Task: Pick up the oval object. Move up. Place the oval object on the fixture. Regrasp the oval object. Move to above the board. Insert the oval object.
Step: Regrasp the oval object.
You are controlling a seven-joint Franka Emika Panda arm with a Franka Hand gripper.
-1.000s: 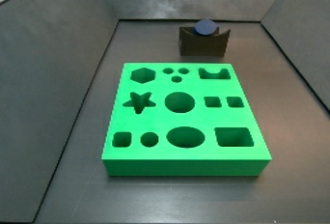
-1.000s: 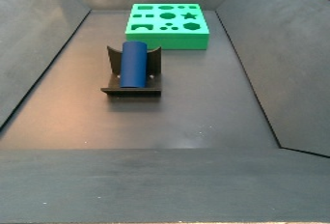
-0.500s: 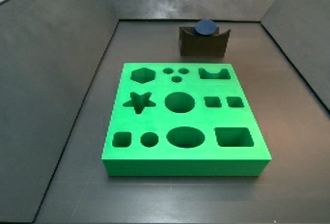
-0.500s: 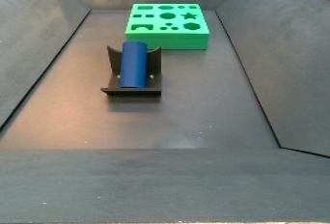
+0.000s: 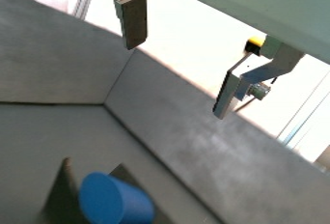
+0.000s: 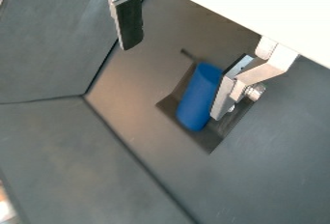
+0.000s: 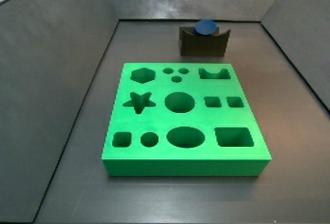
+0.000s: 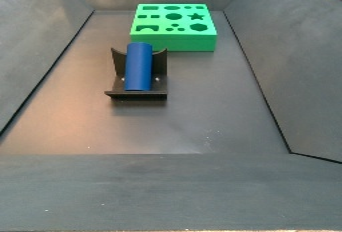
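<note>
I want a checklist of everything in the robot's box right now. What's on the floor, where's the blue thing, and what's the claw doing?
Surface: dark floor, bare apart from the items below.
Job's things: oval object lies in the fixture notch; board has all its holes empty.
Clutter: nothing seen.
Grippers: gripper high above the oval object, open, holding nothing.
Cables: nothing seen.
Surroundings: dark walls around the floor.

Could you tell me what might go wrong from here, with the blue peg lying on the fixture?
The oval object lies loose in the fixture's notch, so an off-centre regrasp could roll or knock it out. The gripper is open, high above with nothing between its fingers, so its descent must line up well. The board's oval hole looks snug; a tilted grasp could jam.
</note>
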